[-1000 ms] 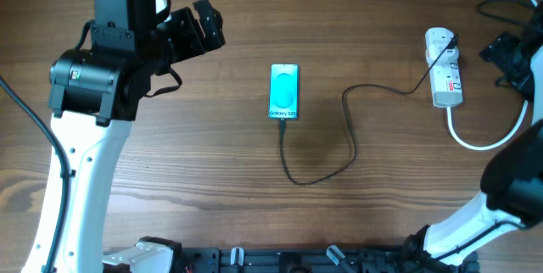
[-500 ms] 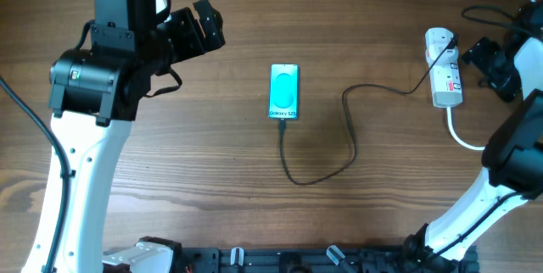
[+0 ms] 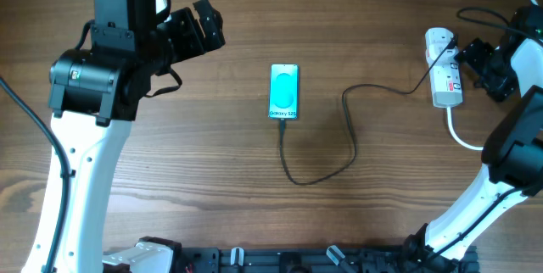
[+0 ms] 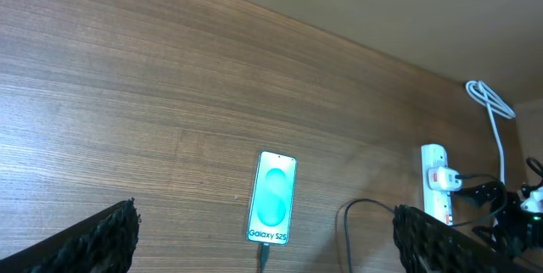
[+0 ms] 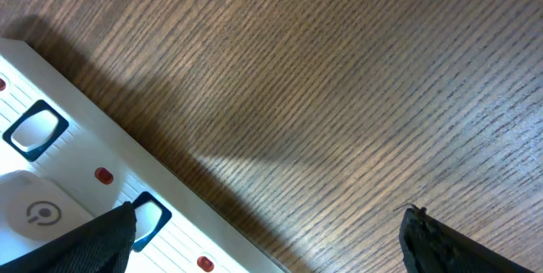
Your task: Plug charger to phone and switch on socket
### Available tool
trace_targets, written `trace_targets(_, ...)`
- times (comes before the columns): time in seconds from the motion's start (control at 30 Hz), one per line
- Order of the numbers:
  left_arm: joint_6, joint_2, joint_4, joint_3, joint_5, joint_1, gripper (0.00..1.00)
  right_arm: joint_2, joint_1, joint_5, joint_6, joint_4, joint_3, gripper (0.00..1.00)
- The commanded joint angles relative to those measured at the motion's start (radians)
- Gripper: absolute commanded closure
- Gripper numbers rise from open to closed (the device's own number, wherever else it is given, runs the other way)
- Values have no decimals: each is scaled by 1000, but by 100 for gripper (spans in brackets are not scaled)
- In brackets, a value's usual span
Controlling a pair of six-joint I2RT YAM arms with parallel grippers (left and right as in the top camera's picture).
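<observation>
The phone (image 3: 284, 91) lies mid-table with its cyan screen up; it also shows in the left wrist view (image 4: 273, 198). The thin black charger cable (image 3: 349, 133) runs from the phone's near edge in a loop to the socket (image 3: 445, 68), a white power strip at the far right. The plug tip sits at the phone's lower edge (image 4: 265, 253). My right gripper (image 3: 472, 59) is open right beside the socket's right side; its wrist view shows the strip's rocker switches (image 5: 36, 127) and red marks, with one fingertip over a switch (image 5: 146, 219). My left gripper (image 3: 204, 29) is open, raised at the far left.
The socket's thick white cord (image 3: 465, 137) curves right, under the right forearm. A white looped cable (image 4: 490, 103) lies at the far right edge. A black rail (image 3: 280, 260) runs along the near edge.
My right gripper has moved left, from the table's right edge up to the socket's side. The left arm, phone and cable have not moved.
</observation>
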State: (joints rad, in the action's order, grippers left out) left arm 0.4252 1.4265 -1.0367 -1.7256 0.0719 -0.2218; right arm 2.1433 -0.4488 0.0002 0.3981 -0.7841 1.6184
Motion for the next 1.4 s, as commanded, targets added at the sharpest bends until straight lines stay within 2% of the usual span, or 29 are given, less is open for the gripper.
trace_targets(0.0, 9, -18, 2, 3, -14, -2, 0, 28, -2, -10, -6, 18, -27, 0)
trace_targets(0.43, 9, -18, 2, 3, -14, -2, 1, 28, 0, -56, -6, 65, -74, 0)
trace_targets(0.57, 9, -18, 2, 3, -14, -2, 0, 28, 0, -131, -39, 64, -74, 0)
trace_targets(1.03, 9, -18, 2, 3, -14, -2, 0, 28, 0, -129, -57, 29, -74, 0)
trace_targets(1.2, 9, -18, 2, 3, -14, -2, 0, -19, -26, -128, -25, -50, -74, 0)
trace_targets(1.37, 9, -18, 2, 3, -14, -2, 0, -165, -58, -40, 110, -214, -74, 0)
